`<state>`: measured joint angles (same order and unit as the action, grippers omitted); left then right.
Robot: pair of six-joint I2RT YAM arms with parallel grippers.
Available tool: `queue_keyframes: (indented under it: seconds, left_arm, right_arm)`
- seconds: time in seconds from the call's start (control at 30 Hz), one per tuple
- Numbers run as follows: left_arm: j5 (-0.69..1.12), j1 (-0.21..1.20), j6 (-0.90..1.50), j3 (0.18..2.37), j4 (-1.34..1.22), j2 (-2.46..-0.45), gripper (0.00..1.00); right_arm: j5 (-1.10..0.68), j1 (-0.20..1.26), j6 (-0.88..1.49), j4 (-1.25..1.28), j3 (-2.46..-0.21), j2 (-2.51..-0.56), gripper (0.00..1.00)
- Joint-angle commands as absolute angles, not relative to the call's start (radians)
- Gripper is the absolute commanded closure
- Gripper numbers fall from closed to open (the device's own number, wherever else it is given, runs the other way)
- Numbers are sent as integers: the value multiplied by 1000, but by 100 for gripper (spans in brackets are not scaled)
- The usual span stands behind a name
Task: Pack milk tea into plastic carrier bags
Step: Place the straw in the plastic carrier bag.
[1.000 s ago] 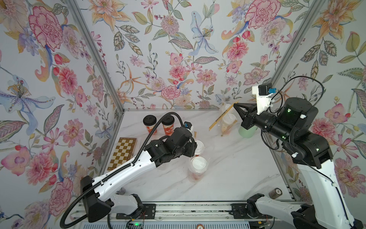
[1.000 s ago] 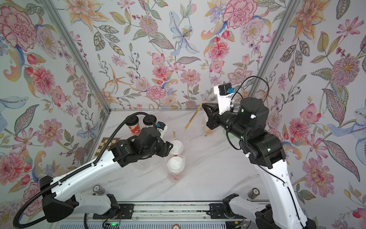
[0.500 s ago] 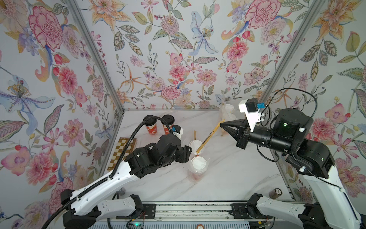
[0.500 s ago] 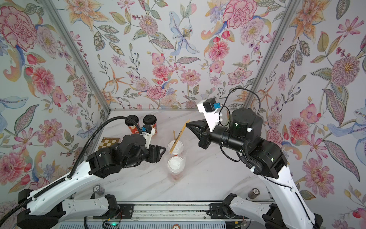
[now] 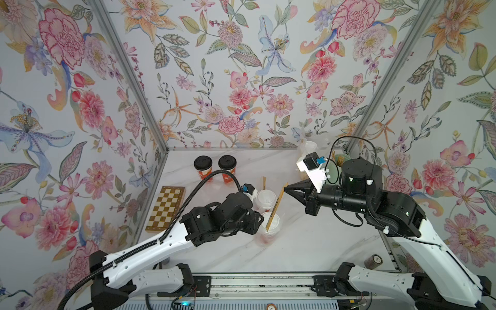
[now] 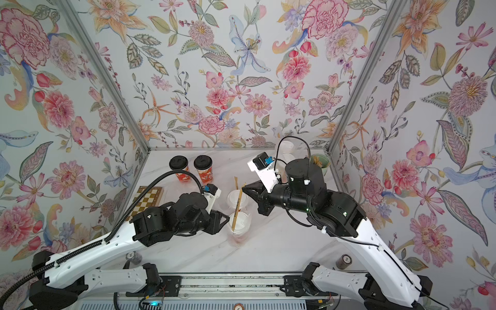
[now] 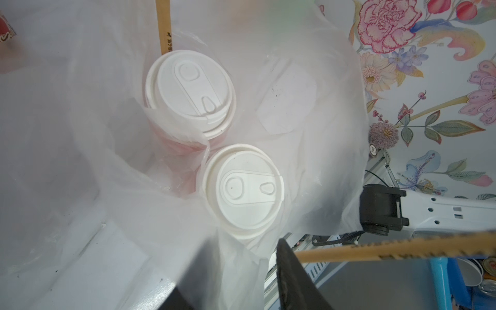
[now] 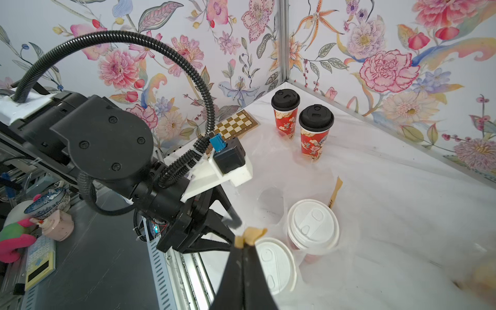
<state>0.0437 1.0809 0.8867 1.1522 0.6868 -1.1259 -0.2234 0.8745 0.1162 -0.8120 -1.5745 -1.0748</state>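
Swung across the bench (image 5: pixel 308 249), the right hand (image 5: pixel 286 189) clenched a paper-wrapped straw (image 5: pixel 276 209) over two white-lidded milk teas (image 7: pixel 247 193) in the carrier bag (image 7: pixel 308 120) below it; best released once inside. Whether the left hand (image 5: pixel 259 218) alongside gripped anything was unclear.

Upper cup (image 7: pixel 190 88): white lid, reddish side, centre-left of the frame.
Lower cup (image 7: pixel 243 188): white lid, centre, just beside it.
Bag (image 7: pixel 308 134): clear crinkled film around both.
Brown stick (image 7: pixel 164 29): top edge, behind the Upper cup.
Second stick (image 7: pixel 389 249): crosses lower right.
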Motion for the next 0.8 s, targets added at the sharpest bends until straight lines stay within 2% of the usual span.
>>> queue_keyframes:
  seconds: [0.0,0.1,0.23,0.5,0.77]
  left_arm:
    - [73,1100,886,1125,668,-1106,72]
    - [81,1107,890,1109,641,-1091,86]
    - [103,1113,893,1096,595,-1077,95]
    - [115,1114,895,1090,580,-1070,99]
    - [103,1115,907,1074,571,-1058,100]
  right_arm:
    - [-192,891,119,-810,-1543,-1050,100]
    - [-179,910,116,-791,-1509,-1039,100]
    - [-142,943,98,-755,-1466,-1019,100]
    - [-105,974,70,-709,-1419,-993,100]
    - [-182,986,85,-692,-1358,-997,100]
